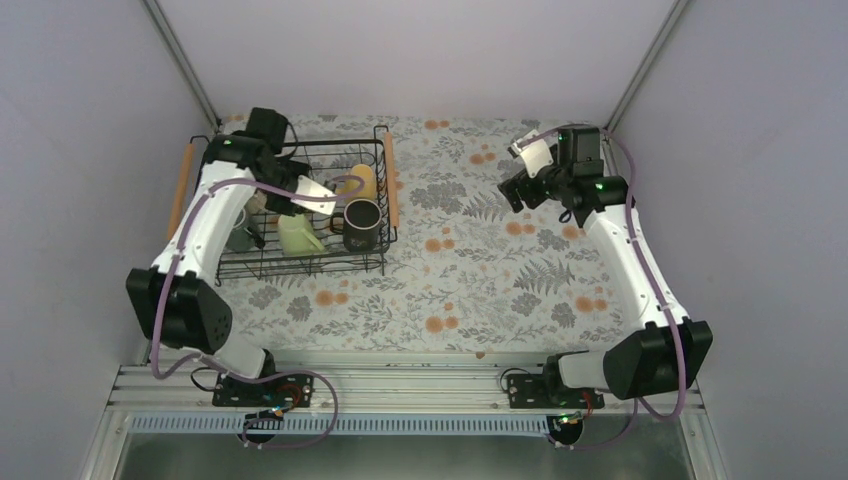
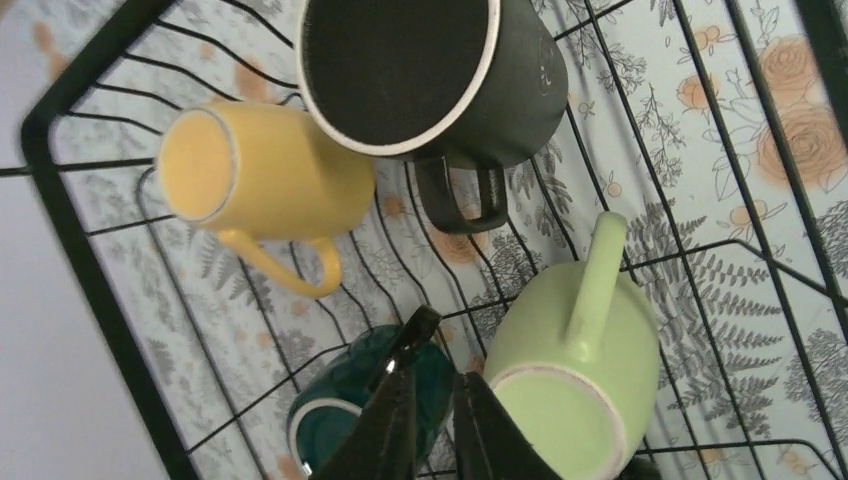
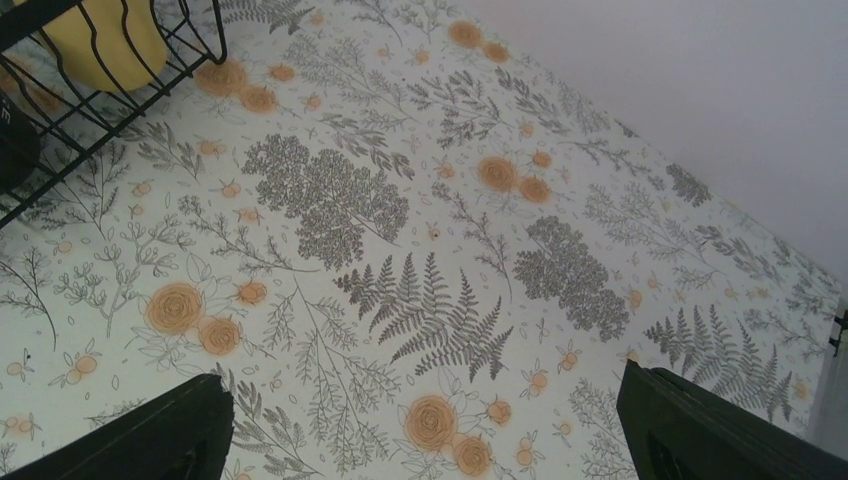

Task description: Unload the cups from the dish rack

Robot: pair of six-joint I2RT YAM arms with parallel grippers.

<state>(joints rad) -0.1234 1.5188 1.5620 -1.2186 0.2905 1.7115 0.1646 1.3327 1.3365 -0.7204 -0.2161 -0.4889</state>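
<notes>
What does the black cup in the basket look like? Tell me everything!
The black mug looks matte, with a pale rim, a dark, empty-looking inside and a loop handle. It stands upright on the wire floor of the dish rack, near the rack's right end in the top view. The yellow mug and pale green mug sit close by; whether they touch it is unclear.

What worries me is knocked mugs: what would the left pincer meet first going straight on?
Likely the wire floor of the dish rack, between the dark teal cup and the pale green cup, though depth is unclear.
</notes>
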